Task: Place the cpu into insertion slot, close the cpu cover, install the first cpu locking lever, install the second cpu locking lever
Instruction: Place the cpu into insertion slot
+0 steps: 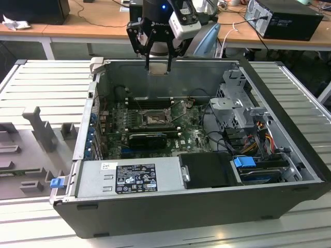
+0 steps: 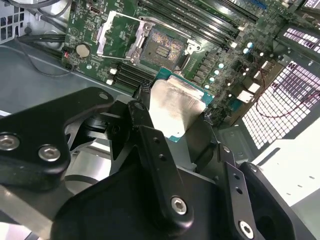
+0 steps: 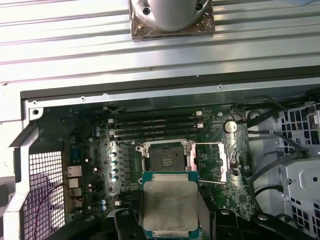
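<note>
Jaws closed on cpu [image 3: 170, 204] edges; insertion slot [image 3: 166, 156] uncovered

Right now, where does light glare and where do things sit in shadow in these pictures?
Exterior view: the ribbed table is bright, the inside of the computer case dim. Second wrist view: the cpu clamped in the claw gleams pale against its dark links. First wrist view: the table glares white, the motherboard lies shaded.

Socket [image 1: 153, 119] wide open from above; in the exterior view, flipped-open cover [image 1: 178, 109] at its 3 o'clock; memory slots [image 1: 147, 102] at 12; black card [image 1: 147, 138] at 6.
</note>
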Controlling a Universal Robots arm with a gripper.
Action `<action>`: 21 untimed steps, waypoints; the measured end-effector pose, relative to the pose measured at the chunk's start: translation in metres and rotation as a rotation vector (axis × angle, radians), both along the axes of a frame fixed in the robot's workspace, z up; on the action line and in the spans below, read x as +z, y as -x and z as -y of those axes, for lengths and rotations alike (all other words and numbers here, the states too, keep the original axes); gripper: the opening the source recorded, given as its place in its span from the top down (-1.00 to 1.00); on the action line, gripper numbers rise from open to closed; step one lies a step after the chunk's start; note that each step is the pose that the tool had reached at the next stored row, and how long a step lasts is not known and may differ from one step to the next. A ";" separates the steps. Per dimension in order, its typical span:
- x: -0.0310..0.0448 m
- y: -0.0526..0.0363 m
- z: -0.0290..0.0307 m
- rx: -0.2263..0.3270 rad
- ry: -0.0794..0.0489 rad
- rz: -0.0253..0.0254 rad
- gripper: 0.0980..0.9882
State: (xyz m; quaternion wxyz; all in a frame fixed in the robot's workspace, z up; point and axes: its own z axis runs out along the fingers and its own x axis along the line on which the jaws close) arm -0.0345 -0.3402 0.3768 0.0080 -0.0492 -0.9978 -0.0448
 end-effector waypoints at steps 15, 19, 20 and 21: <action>0.0000 0.0000 0.0000 -0.043 0.000 0.0000 0.03; 0.0000 0.0000 0.0000 -0.051 0.000 0.0000 0.03; 0.0000 0.0000 0.0000 -0.055 0.000 0.0000 0.03; 0.0000 0.0000 0.0000 -0.058 0.000 0.0000 0.03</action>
